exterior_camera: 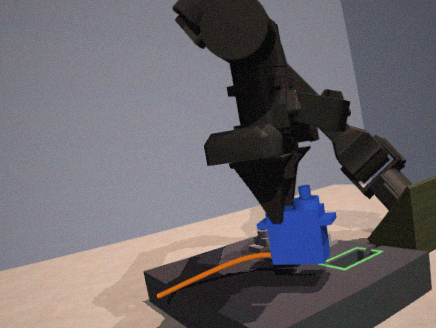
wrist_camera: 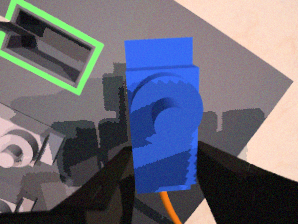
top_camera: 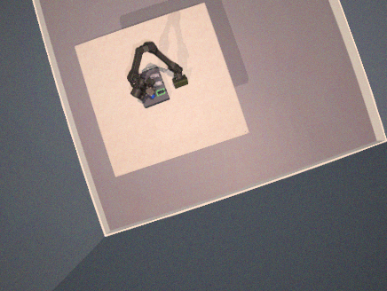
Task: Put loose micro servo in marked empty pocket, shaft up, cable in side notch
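Note:
The blue micro servo [top_camera: 153, 96] [exterior_camera: 299, 237] [wrist_camera: 164, 125] is upright, output shaft up, a little above the dark deck [exterior_camera: 395, 292] [wrist_camera: 240, 65]. My gripper [exterior_camera: 283, 212] [wrist_camera: 162, 152] is shut on its body; the far finger is mostly hidden in the exterior view. The orange cable [exterior_camera: 215, 269] [wrist_camera: 169, 202] trails from the servo's gripper-side end, away from the pocket. The empty pocket [exterior_camera: 352, 258] [wrist_camera: 60, 50] has a green outline [exterior_camera: 345, 269] [wrist_camera: 91, 69]. It lies up and left of the servo in the wrist view, its long side turned diagonally to the servo's.
Pale grey servos [wrist_camera: 15, 150] [exterior_camera: 261, 242] sit on the deck beside the held servo, at the left in the wrist view. The arm's olive base block [top_camera: 180, 82] [exterior_camera: 425, 215] stands beside the deck, near the pocket side in the exterior view.

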Controlling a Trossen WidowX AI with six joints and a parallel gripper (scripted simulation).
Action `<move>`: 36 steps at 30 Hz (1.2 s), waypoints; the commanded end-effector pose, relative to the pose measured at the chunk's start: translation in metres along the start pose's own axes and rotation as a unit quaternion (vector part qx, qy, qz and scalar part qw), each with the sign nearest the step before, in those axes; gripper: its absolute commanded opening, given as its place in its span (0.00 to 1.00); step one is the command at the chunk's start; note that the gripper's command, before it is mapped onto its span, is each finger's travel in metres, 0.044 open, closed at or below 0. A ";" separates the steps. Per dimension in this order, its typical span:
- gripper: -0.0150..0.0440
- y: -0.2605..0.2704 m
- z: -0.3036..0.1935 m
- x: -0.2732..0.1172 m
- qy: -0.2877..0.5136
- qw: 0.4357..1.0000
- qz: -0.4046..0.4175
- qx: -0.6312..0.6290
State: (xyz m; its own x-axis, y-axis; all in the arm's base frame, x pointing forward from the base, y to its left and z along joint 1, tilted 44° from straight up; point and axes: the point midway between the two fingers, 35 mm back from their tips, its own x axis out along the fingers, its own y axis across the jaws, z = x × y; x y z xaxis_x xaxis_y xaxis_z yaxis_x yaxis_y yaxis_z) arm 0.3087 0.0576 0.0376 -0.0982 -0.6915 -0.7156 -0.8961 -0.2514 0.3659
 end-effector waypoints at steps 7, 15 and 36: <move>0.25 -0.002 0.001 -0.003 -0.004 0.984 -0.005 0.177; 0.25 -0.003 0.001 -0.003 -0.004 0.950 -0.004 0.311; 0.25 -0.003 0.001 -0.003 -0.006 0.778 -0.003 0.628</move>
State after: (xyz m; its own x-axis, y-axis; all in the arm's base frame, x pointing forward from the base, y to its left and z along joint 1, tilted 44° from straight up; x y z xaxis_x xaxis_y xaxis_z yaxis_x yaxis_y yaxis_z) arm 0.3092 0.0581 0.0377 -0.0971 -0.6906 -0.7167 -0.7086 0.5536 -0.4375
